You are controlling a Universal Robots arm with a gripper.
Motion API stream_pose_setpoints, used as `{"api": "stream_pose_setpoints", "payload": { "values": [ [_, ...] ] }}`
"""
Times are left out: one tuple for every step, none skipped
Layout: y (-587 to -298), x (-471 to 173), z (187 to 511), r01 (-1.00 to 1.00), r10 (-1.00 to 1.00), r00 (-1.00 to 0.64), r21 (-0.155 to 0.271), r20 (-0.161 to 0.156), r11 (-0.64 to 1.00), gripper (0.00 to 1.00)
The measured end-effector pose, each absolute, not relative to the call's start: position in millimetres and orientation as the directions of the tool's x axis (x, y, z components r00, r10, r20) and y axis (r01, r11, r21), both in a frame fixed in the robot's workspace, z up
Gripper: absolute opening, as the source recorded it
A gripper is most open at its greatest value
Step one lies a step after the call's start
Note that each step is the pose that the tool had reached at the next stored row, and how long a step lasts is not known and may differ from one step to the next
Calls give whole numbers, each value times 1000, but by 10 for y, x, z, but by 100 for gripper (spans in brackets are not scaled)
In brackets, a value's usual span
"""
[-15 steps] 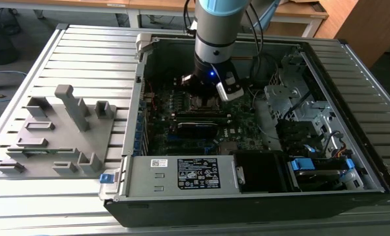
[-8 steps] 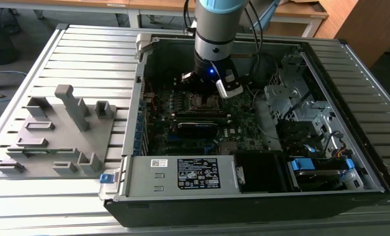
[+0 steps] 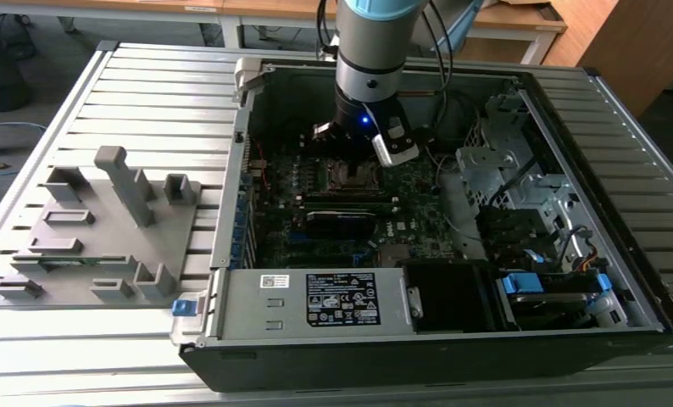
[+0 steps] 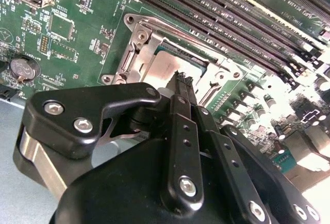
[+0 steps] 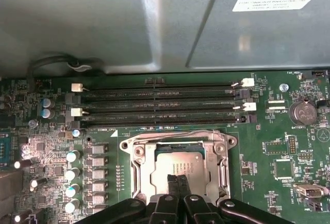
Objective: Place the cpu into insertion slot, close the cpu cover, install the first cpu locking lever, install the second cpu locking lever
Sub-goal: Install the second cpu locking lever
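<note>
The gripper (image 5: 178, 180) hovered over the cpu (image 5: 180, 161), fingers pressed together and holding nothing; the chip already sat inside the insertion slot (image 5: 140, 170), seemingly seated.

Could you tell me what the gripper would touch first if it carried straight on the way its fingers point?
Most likely the cpu, the flat grey metal-topped chip lying in the silver-rimmed insertion slot; the gripper points at its top, though the remaining gap is unclear.

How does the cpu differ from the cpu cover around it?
The cpu is a solid square with a dull grey metal top; the cpu cover is a shiny silver frame with a square window. The cpu sits inside that window, and the cover is the larger of the two. Both lie flat on the green board, and the pincer is closed above the cpu.
</note>
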State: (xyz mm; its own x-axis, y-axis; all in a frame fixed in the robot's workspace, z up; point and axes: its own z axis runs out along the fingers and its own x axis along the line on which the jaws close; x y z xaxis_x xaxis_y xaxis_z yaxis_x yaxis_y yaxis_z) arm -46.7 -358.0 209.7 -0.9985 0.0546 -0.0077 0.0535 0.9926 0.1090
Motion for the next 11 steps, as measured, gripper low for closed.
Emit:
{"api": "stream_pose_setpoints", "payload": {
  "values": [
    [-3580, -467, 2103, 54, 55, -998, 109, -8, 993, 11],
    [-3580, -468, 2114, 54, 55, -998, 109, -8, 993, 11],
    [-3580, -468, 2128, 54, 55, -998, 109, -8, 993, 11],
    [-3580, -468, 2144, 54, 55, -998, 109, -8, 993, 11],
    [-3580, -467, 2154, 54, 55, -998, 109, -8, 993, 11],
    [-3579, -467, 2156, 53, 55, -998, 109, -8, 993, 11],
    [-3576, -468, 2156, 54, 55, -998, 106, -8, 993, 11],
    [-3572, -468, 2156, 54, 55, -998, 100, -8, 994, 11],
    [-3569, -468, 2155, 54, 55, -998, 95, -9, 994, 11],
    [-3566, -468, 2151, 54, 55, -998, 92, -9, 994, 11],
    [-3563, -468, 2148, 54, 55, -998, 88, -9, 995, 11]
  ]
}}
